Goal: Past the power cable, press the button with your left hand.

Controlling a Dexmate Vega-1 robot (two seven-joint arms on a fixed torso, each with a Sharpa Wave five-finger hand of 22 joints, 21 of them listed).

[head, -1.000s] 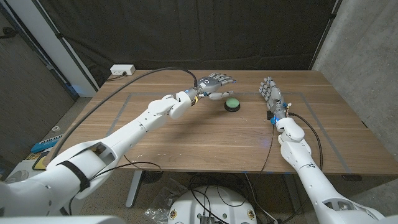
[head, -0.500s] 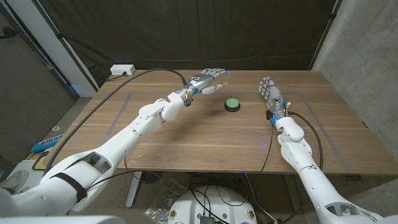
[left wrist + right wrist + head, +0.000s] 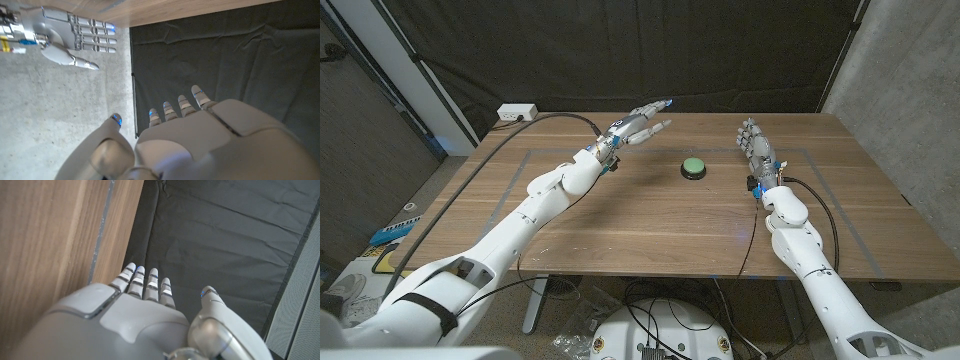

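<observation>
A round green button [image 3: 693,166] on a black base sits on the wooden table [image 3: 660,220] at mid-back. My left hand [image 3: 638,124] hangs raised above the table's far part, up and to the left of the button, fingers stretched out and holding nothing. The left wrist view shows its palm [image 3: 210,145] against the dark curtain. A black power cable [image 3: 550,118] arcs from the wall side to the left wrist. My right hand [image 3: 755,146] stands to the right of the button, fingers straight, holding nothing; the left wrist view also catches it [image 3: 60,35].
A white power strip [image 3: 517,113] lies at the table's back left corner. Grey tape lines [image 3: 520,165] mark a rectangle on the tabletop. A black curtain [image 3: 650,50] hangs behind the table. A cable [image 3: 820,215] loops beside my right forearm.
My left hand has lifted and drawn back to the left, away from the button, which it was next to a second ago. The right hand has stayed put.
</observation>
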